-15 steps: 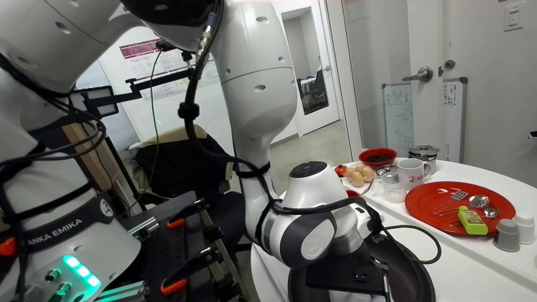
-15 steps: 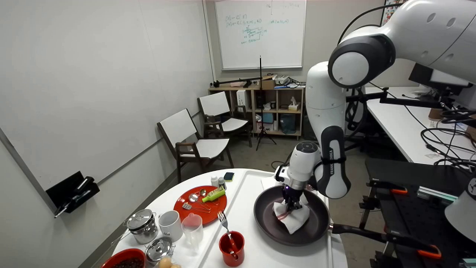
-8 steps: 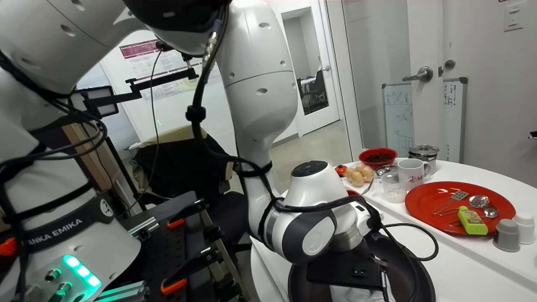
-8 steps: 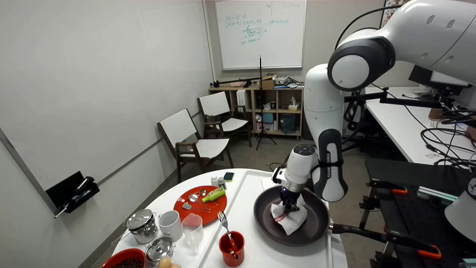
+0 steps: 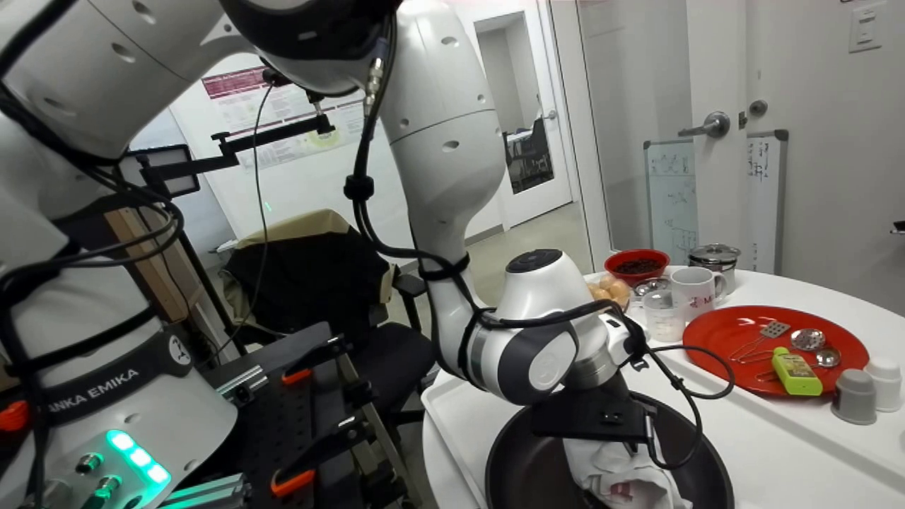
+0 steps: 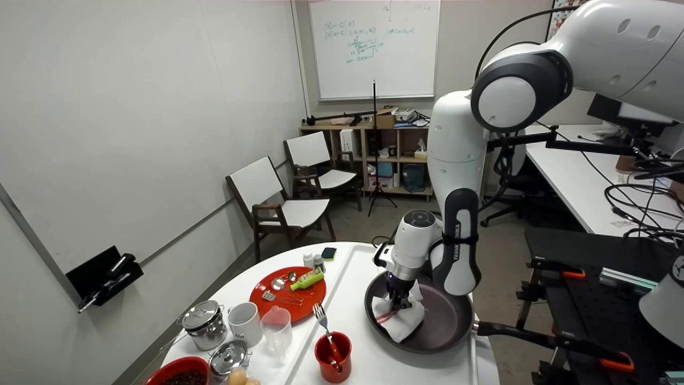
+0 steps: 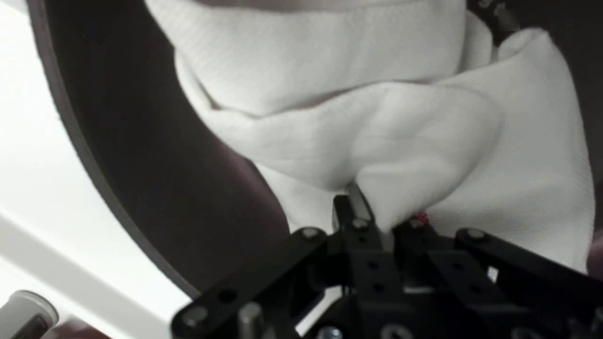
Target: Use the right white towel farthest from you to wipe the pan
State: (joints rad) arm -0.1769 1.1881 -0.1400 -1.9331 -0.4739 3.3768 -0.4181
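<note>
End effector [image 7: 384, 225] grips a bunched fold of the white towel [image 6: 404, 324], low inside the pan [image 6: 439, 322]. Both sit in the half away from the pan's handle [image 6: 514, 332], and most of the pan's bare floor lies between them and that handle. To me, the next wiping stroke probably wants to run handle-ward; how firmly the towel presses, I can't tell.

A whiteboard [image 6: 377, 59] hangs above a wooden shelf unit [image 6: 398, 159]; two white-seated chairs [image 6: 307, 213] stand on the grey floor [image 6: 352, 227] near a pale wall [image 6: 139, 117]. In an exterior view, a door [image 5: 717, 63] has a lever handle [image 5: 713, 126].
</note>
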